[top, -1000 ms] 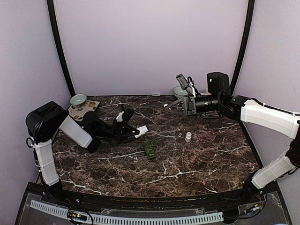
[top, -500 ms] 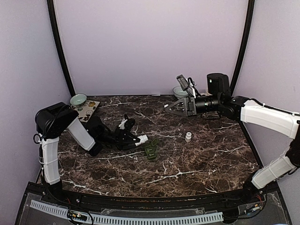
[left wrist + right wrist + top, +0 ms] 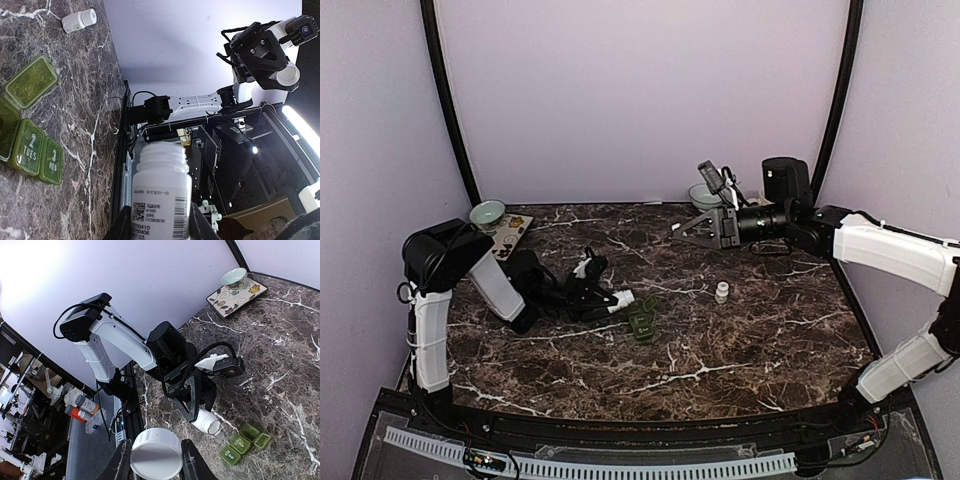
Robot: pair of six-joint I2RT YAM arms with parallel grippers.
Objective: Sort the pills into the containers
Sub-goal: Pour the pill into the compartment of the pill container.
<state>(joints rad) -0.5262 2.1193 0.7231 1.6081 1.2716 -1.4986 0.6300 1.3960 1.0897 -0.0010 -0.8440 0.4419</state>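
Note:
My left gripper is shut on an uncapped white pill bottle. The bottle lies almost level, its mouth just left of the dark green containers. In the left wrist view the green containers sit at the left with one lid swung open. My right gripper hangs high at the back right, shut on a white cap. The right wrist view looks down on the tilted bottle and the containers. No pills show.
A second small white bottle stands on the marble to the right of the containers. A pale bowl and a patterned plate sit at the back left. Another bowl is behind the right gripper.
The left gripper has come down, bringing the bottle's mouth close to the green containers. The right arm has stayed put.

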